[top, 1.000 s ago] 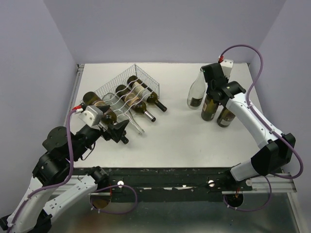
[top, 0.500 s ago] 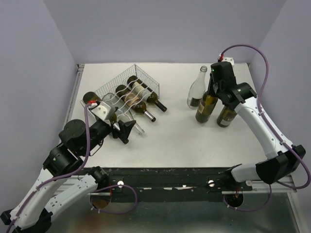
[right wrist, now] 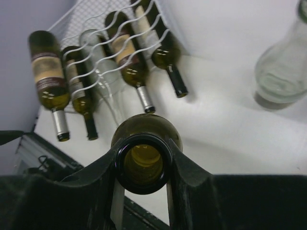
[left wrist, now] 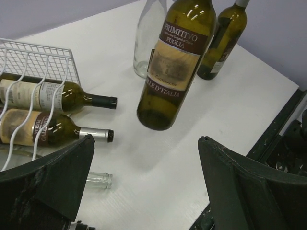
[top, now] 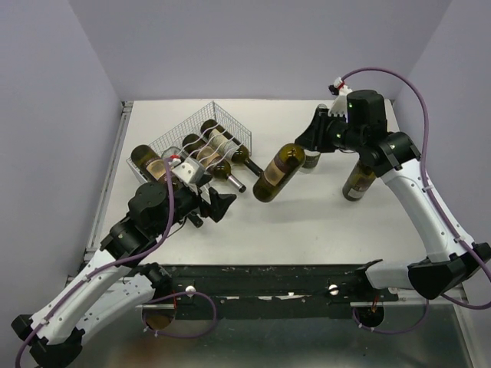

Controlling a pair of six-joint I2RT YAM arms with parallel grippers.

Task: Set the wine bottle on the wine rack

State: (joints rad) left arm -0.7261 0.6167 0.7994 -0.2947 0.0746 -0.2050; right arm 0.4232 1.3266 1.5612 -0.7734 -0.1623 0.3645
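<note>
Wine bottle: neck clamped in right jaws, aloft, base slanting left toward wine rack; left jaws wide, nearer it.

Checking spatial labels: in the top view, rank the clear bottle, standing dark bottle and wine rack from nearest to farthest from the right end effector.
1. Clear bottle, right beside the right end effector, partly hidden.
2. Standing dark bottle, on its right, under the arm.
3. Wine rack, far left of the table.
</note>
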